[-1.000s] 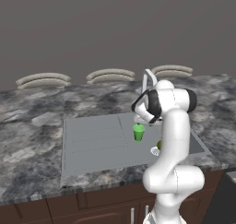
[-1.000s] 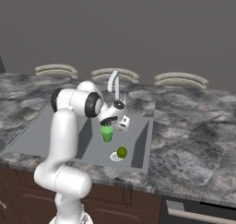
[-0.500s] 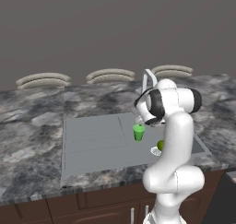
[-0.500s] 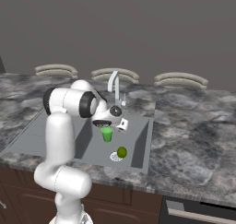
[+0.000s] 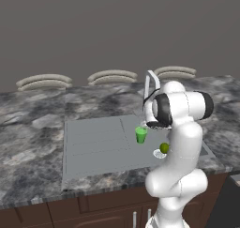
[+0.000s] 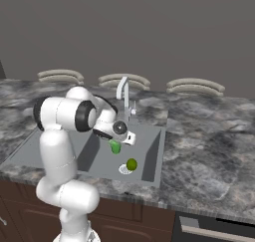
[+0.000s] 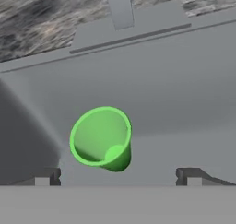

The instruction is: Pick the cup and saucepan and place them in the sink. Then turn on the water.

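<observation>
Jaws spread wide, clear of the cup below them in the sink: cup placement looks done; saucepan and water are judged left to do.

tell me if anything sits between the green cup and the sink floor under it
Nothing visible does. The cup rests below the open gripper fingertips, on bare grey floor of the sink. The yellow-green ball lies off to one side by the drain, not under the cup.
</observation>
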